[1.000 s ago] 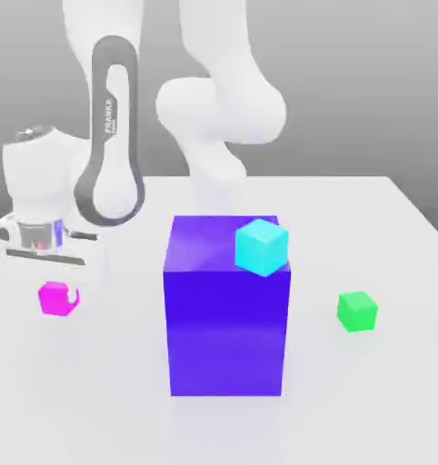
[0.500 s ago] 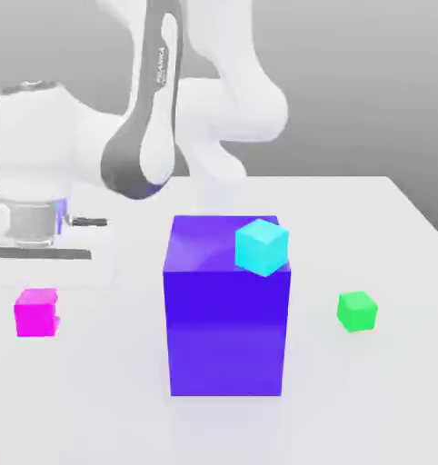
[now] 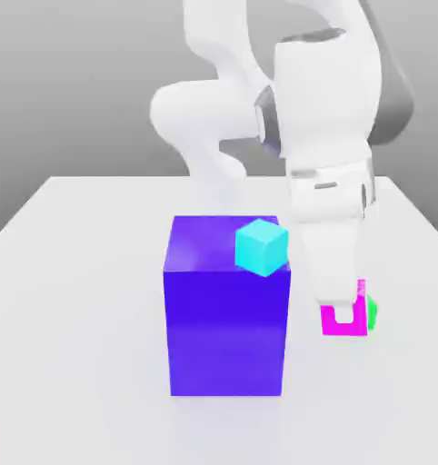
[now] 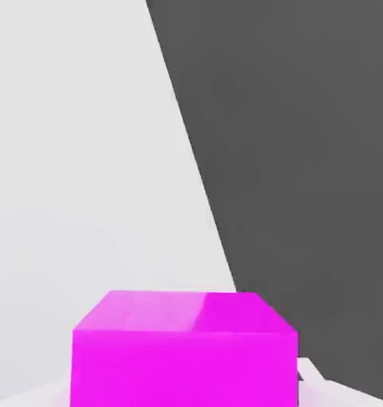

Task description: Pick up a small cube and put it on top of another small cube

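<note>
My gripper (image 3: 343, 307) hangs at the exterior view's right, just right of the big purple block, shut on the small magenta cube (image 3: 337, 321). The cube sits between the white fingers (image 3: 334, 272), which cover its upper part. A sliver of the small green cube (image 3: 373, 313) peeks out from behind the magenta cube's right edge; the rest of it is hidden. Whether the two cubes touch I cannot tell. In the hand view the magenta cube (image 4: 185, 350) sits close up, with white table beyond it.
A big purple block (image 3: 224, 318) stands mid-table, with a cyan cube (image 3: 261, 246) on its top right corner. The white table (image 3: 77, 300) stretches to the exterior view's left. The table's edge and dark floor (image 4: 306, 159) appear in the hand view.
The arm swung from the exterior view's left across to the right, past the purple block. It carried the magenta cube along, which now covers most of the green cube.
</note>
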### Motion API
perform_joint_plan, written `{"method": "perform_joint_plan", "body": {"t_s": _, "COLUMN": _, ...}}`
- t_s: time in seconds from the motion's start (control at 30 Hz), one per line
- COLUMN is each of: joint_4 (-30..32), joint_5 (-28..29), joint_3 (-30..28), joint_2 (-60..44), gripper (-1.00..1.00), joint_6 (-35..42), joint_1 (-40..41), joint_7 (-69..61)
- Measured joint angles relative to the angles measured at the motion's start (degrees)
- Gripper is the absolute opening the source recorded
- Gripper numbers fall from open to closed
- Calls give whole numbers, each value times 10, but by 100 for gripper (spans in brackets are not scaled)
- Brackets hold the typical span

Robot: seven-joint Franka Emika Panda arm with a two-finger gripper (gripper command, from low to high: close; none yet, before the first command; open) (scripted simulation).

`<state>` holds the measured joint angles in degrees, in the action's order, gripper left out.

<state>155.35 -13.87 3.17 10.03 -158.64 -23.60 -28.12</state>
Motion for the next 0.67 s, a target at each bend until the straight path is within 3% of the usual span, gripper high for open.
{"method": "perform_joint_plan", "body": {"t_s": 0.3, "joint_4": 131, "joint_5": 35, "joint_3": 111, "joint_2": 64, "gripper": -100, "joint_6": 49, "joint_1": -144, "joint_7": -79}}
{"method": "perform_joint_plan", "body": {"t_s": 0.47, "joint_4": 144, "joint_5": 69, "joint_3": 132, "joint_2": -16, "gripper": -100, "joint_6": -28, "joint_1": -125, "joint_7": -62}}
{"method": "perform_joint_plan", "body": {"t_s": 0.57, "joint_4": 142, "joint_5": 120, "joint_3": 130, "joint_2": -79, "gripper": -100, "joint_6": -87, "joint_1": -110, "joint_7": -28}}
{"method": "perform_joint_plan", "body": {"t_s": 0.6, "joint_4": 142, "joint_5": 140, "joint_3": 124, "joint_2": -96, "gripper": 100, "joint_6": -103, "joint_1": -113, "joint_7": -14}}
{"method": "perform_joint_plan", "body": {"t_s": 0.67, "joint_4": 142, "joint_5": 140, "joint_3": 124, "joint_2": -96, "gripper": 100, "joint_6": -103, "joint_1": -110, "joint_7": -14}}
